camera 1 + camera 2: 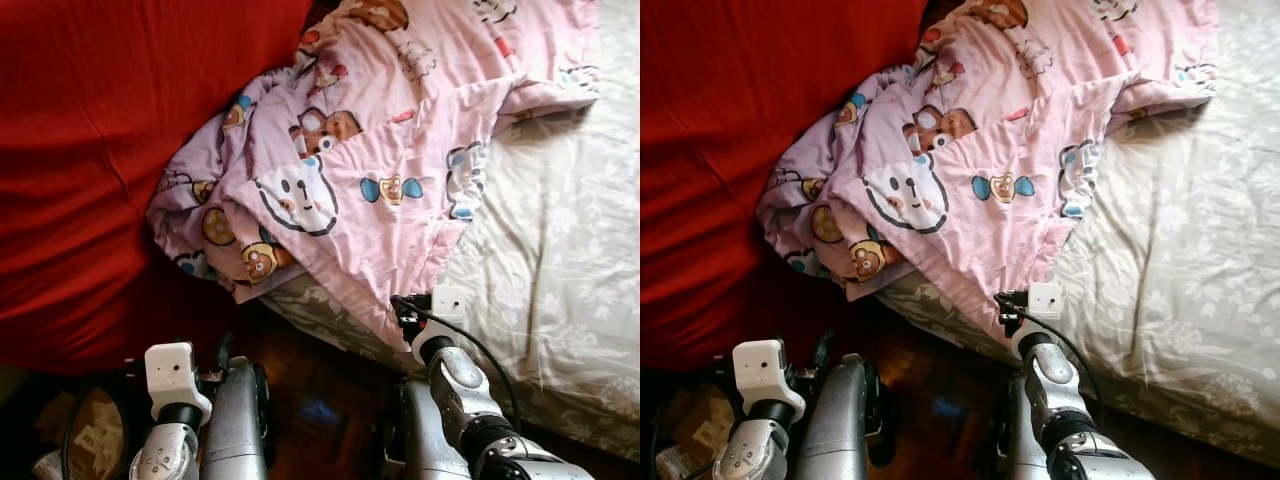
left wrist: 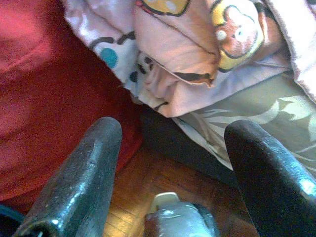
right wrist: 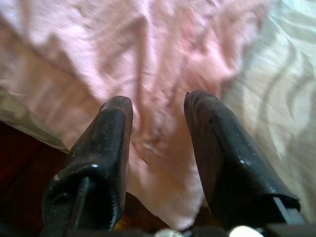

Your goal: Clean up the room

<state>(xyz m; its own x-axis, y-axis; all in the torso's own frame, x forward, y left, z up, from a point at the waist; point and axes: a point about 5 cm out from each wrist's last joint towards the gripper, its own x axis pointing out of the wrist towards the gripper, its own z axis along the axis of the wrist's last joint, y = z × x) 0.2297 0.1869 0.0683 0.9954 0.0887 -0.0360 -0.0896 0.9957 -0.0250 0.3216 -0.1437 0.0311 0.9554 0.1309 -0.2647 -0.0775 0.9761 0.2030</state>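
1. Quilt (image 1: 380, 150): pink, thin and padded, printed with cartoon bears, a white cat face and small blue-and-yellow figures. It lies crumpled across the left and far part of the bed (image 1: 570, 300), bunched into a thick fold at its left end, where the lilac underside turns up.
2. One corner of the quilt hangs over the bed's near edge, pointing toward me; the rest slopes away to the far right, where another corner rests flat on the sheet.
3. My right gripper (image 3: 158, 106): fingers parted by a moderate gap, tips at the hanging corner of the quilt. Pink cloth lies between and beyond the fingers; I cannot tell whether the pads touch it. Nothing is clamped.
4. My left gripper (image 2: 173, 133): fingers wide apart, holding nothing, high over the floor (image 1: 320, 390) and aimed at the bunched left end of the quilt, still short of it.
5. Edges: the bed's near edge runs diagonally from near right toward far left, its grey leaf-patterned sheet draped over the side. A red cloth (image 1: 100, 150) fills the left, touching the quilt's bunched end.
6. Open room: a narrow strip of dark wooden floor lies between the red cloth and the bed, where both my arms stand. The right half of the bed is bare sheet.
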